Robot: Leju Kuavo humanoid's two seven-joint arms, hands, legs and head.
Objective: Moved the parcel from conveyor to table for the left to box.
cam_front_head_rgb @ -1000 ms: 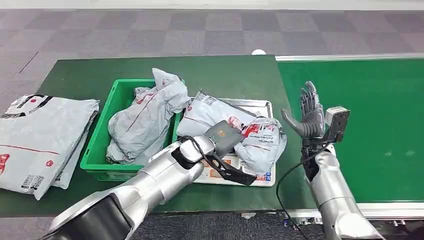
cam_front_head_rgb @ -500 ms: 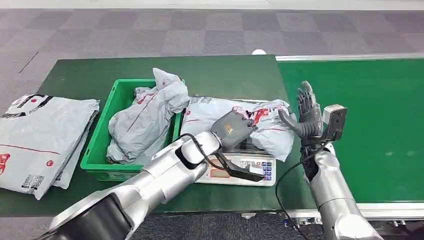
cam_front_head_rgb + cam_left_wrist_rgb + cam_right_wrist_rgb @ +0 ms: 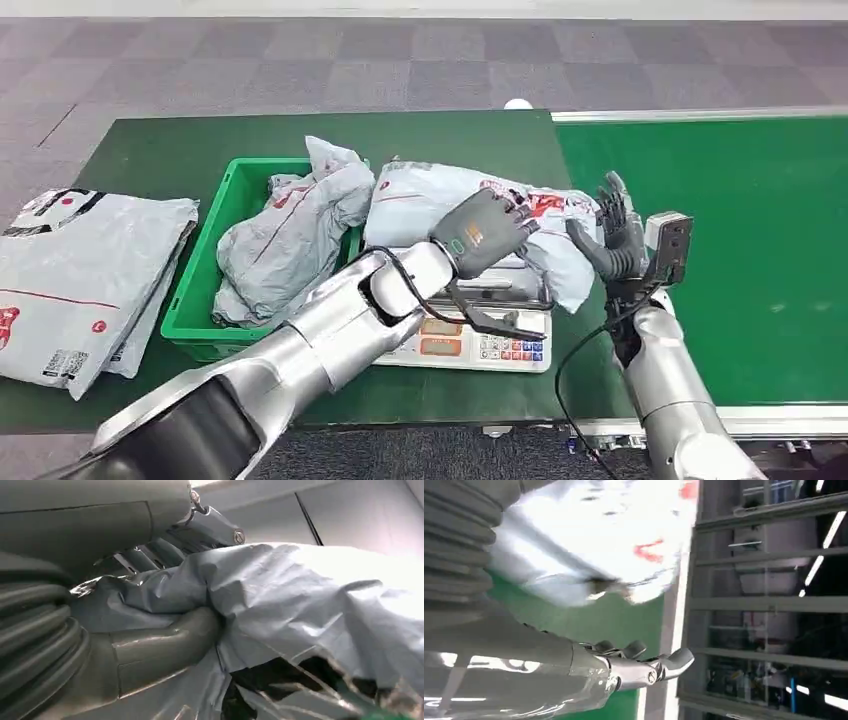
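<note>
Left hand (image 3: 487, 232) grips the parcel (image 3: 440, 200) lifted above the scale (image 3: 470, 345); right hand (image 3: 620, 235) fingers spread, empty. Next: carry it over the green box (image 3: 215, 255).

Even light; blurred, overexposed wrist views

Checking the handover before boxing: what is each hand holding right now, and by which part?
The left hand grips the grey parcel by its bunched middle, lifted above the scale. The right hand holds nothing, its fingers spread.
</note>
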